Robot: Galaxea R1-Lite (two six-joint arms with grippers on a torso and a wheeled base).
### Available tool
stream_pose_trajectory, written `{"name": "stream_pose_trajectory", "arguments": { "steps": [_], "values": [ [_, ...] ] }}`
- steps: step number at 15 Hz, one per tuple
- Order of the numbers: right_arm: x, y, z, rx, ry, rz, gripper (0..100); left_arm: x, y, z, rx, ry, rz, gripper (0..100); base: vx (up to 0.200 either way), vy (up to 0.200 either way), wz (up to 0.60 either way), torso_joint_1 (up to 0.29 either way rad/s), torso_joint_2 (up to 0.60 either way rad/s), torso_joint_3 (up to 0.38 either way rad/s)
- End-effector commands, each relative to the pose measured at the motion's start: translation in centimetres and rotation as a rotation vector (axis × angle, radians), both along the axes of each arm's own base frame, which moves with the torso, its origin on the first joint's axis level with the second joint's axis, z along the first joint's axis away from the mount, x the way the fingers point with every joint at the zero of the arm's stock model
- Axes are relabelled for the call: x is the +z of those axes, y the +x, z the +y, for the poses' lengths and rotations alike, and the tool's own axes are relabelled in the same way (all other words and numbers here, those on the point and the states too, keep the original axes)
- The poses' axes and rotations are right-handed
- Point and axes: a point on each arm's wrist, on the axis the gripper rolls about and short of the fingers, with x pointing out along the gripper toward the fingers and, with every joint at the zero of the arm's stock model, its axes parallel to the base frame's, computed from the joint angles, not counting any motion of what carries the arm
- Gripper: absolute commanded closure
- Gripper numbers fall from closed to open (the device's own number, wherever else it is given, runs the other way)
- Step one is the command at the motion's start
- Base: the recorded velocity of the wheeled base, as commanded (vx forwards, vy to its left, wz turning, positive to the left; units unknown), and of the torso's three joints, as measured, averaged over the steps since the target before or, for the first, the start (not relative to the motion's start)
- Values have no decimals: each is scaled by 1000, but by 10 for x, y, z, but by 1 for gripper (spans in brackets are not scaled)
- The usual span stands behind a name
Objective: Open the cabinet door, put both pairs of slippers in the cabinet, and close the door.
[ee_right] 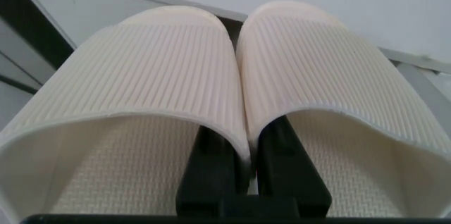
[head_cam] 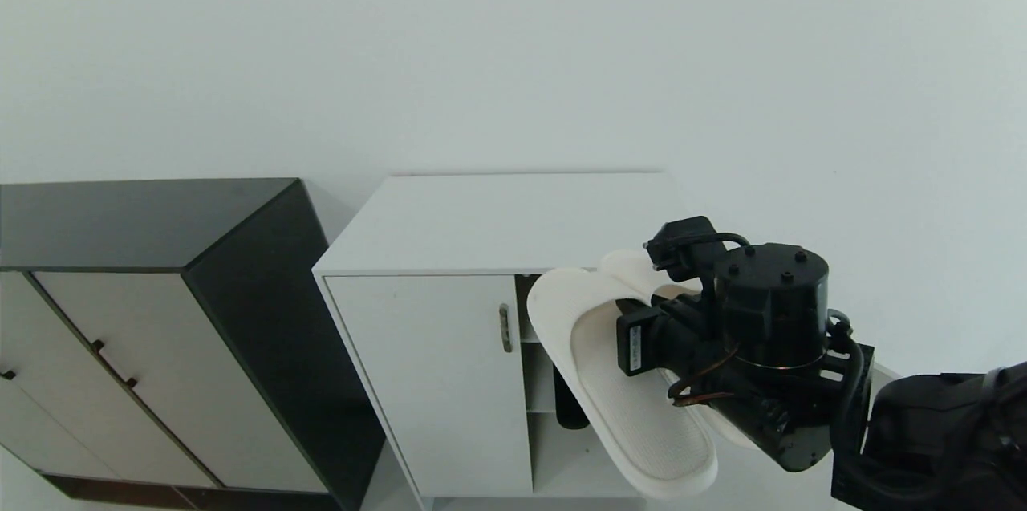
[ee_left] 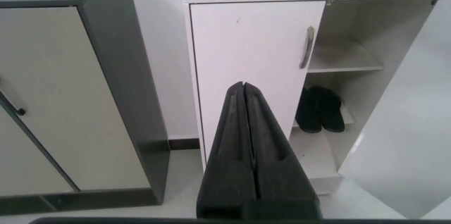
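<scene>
The right gripper (ee_right: 248, 171) pinches the white slippers (head_cam: 634, 415) by their inner walls, toes toward 11 o'clock, just before the cabinet (head_cam: 497, 222) opening at 5 o'clock in the head view. Black slippers (ee_left: 320, 110) sit inside. The left gripper (ee_left: 244, 91) is closed and empty. The risk I see is that the long tilted soles snag a shelf edge and slide from the pinch.

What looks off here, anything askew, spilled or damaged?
Nothing stands out. The black slippers sit side by side on a shelf in the open half of the white cabinet. The right end effector is shut on the white slippers, held tilted before that opening, as expected mid-carry. The left end effector is shut, empty.
</scene>
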Motion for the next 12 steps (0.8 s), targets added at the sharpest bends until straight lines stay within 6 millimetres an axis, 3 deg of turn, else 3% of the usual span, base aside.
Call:
{"name": "stream_pose_trajectory", "arguments": {
  "steps": [1, 7, 12],
  "values": [
    [-3, -1, 1, 6, -5, 1, 100, 0, 0, 0, 0, 0, 1, 100, 0, 0, 0, 0, 0, 0],
    [-8, -3, -2, 11, -30, -2, 100, 0, 0, 0, 0, 0, 1, 100, 0, 0, 0, 0, 0, 0],
    [-12, -2, -1, 10, -37, 3, 100, 0, 0, 0, 0, 0, 1, 100, 0, 0, 0, -192, 449, 253]
  ]
}}
